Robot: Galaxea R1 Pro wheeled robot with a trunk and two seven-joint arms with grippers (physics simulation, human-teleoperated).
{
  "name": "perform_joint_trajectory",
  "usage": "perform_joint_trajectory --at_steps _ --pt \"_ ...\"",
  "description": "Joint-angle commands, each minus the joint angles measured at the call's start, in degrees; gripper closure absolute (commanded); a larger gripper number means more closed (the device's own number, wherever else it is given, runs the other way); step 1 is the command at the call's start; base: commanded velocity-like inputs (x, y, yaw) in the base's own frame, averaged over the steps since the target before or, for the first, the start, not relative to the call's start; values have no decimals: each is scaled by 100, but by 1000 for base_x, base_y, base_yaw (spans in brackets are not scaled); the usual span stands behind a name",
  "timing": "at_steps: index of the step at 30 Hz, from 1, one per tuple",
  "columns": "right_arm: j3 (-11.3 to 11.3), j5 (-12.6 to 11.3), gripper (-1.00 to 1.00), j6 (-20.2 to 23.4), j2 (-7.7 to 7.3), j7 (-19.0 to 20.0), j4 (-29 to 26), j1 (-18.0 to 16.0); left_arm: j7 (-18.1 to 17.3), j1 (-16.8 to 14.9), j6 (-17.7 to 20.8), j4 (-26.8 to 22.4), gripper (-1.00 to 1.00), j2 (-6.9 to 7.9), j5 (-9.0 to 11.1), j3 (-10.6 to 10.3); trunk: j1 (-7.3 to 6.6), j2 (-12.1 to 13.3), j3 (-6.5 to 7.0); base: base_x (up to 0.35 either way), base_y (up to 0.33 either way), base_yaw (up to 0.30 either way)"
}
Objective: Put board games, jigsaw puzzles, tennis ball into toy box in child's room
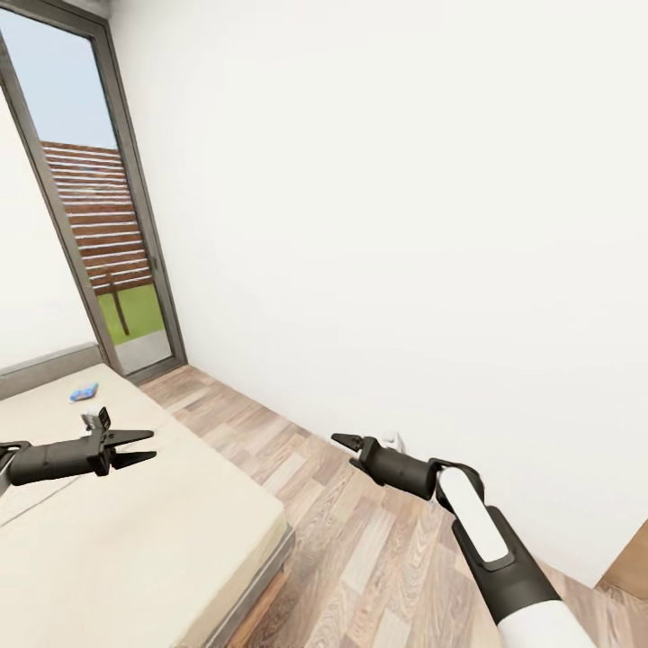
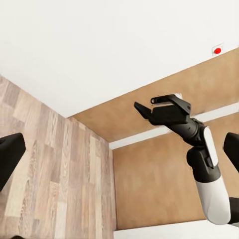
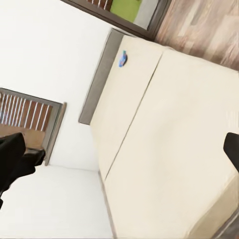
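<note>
The bed point(image 1: 135, 531) with its plain beige mattress lies at the lower left of the head view. Near its grey headboard rests a small blue board game point(image 1: 84, 392), which the right wrist view shows far off as a blue board game point(image 3: 122, 59) on the bed point(image 3: 164, 149). My left gripper point(image 1: 153, 445) hovers open over the mattress, short of the blue box, with nothing between its fingers. Over the floor beside the bed, my right gripper point(image 1: 342, 445) is open and empty. The left wrist view shows that right gripper point(image 2: 153, 105) with its jaws apart.
A tall glass door point(image 1: 108, 225) stands past the bed's head end. A white wall point(image 1: 405, 225) runs along the right. Wood floor point(image 1: 360, 558) lies between bed and wall. A brown wooden panel point(image 1: 630, 558) shows at the far right.
</note>
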Motion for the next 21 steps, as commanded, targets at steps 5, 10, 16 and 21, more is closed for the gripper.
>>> perform_joint_trajectory --at_steps 5,10,16,21 --pt "142 38 -100 17 -33 40 -250 -4 -27 -8 61 3 -100 5 4 -18 4 -13 -39 0 0 268" --pt "181 37 -100 19 -36 40 -301 -4 -27 -8 61 3 -100 5 4 -18 4 -13 -65 0 0 267" --pt "192 34 -100 18 -12 40 -309 -4 -27 -8 61 3 -100 4 4 -21 4 -13 -97 0 0 266" --pt "197 32 -100 17 -1 40 -310 -4 -27 -8 59 3 -100 4 6 -26 4 -13 -123 0 0 265"
